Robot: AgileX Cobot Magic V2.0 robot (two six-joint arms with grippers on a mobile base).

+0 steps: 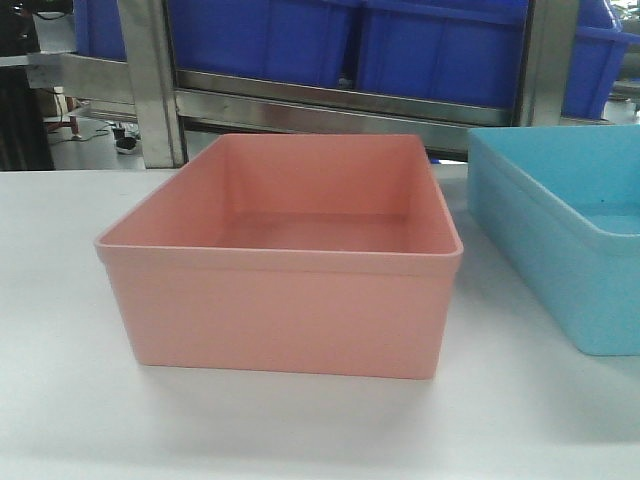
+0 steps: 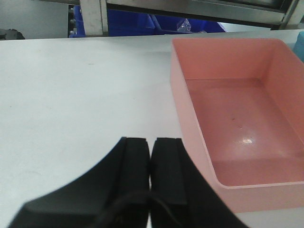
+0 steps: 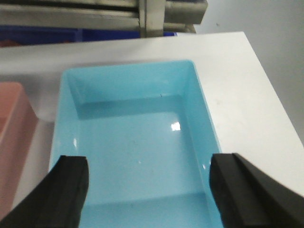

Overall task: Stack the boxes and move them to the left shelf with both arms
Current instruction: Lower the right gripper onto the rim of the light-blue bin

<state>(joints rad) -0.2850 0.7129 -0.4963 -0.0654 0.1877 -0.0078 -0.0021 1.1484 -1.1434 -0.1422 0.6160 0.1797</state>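
Salmon-pink open plastic bin (image 1: pixel 280 310) sat on white table (image 1: pixel 60 420) just beside light-blue open plastic bin (image 1: pixel 560 250); my left claw (image 2: pixel 151 145) was pressed together, right claw (image 3: pixel 148 166) spread wide over it.

Frame edges cropping the view
The light blue bin (image 1: pixel 545 235) is running off right; dark blue crates (image 1: pixel 440 50) are being cropped above.
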